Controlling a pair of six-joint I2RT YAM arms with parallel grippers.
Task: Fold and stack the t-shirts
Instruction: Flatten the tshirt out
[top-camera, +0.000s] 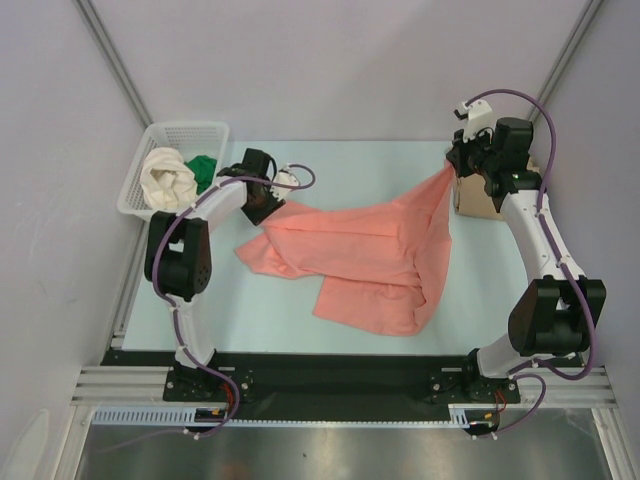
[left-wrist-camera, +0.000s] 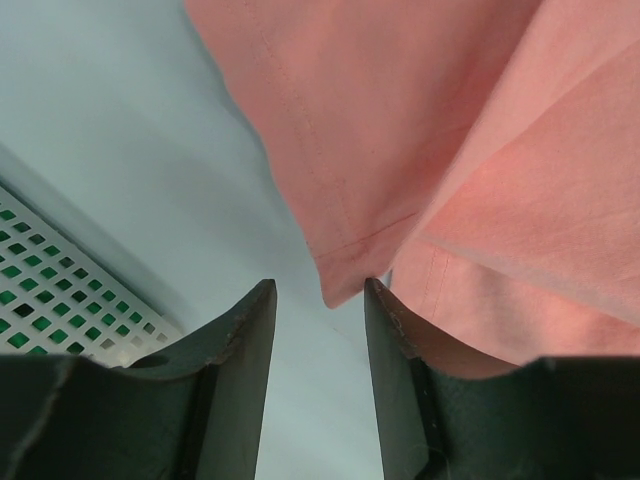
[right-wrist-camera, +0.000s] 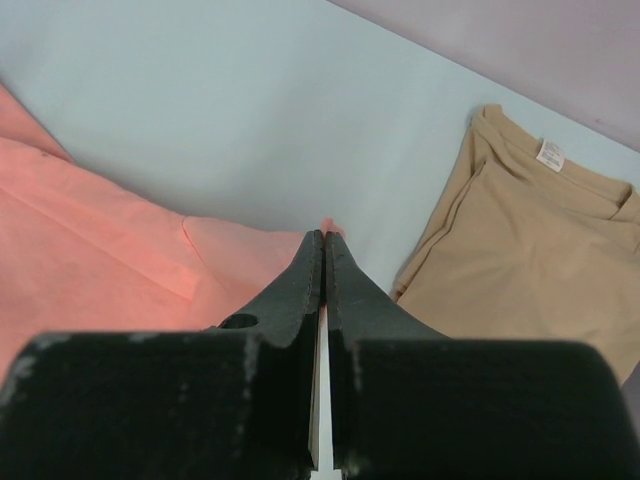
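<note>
The salmon-pink t-shirt (top-camera: 365, 255) lies rumpled across the middle of the table. My right gripper (top-camera: 452, 165) is shut on its far right corner and holds that corner up; in the right wrist view (right-wrist-camera: 326, 234) a bit of pink cloth (right-wrist-camera: 120, 230) sticks out past the closed tips. My left gripper (top-camera: 268, 203) is open at the shirt's left corner; in the left wrist view (left-wrist-camera: 320, 290) that pink corner (left-wrist-camera: 345, 280) hangs between the spread fingers, not clamped. A folded tan t-shirt (right-wrist-camera: 530, 250) lies just right of my right gripper, also in the top view (top-camera: 475, 197).
A white lattice basket (top-camera: 150, 150) stands at the far left, holding the cream-white shirt (top-camera: 167, 178) and the green shirt (top-camera: 204, 170). Its wall shows in the left wrist view (left-wrist-camera: 60, 300). Grey walls enclose the table at the back and sides.
</note>
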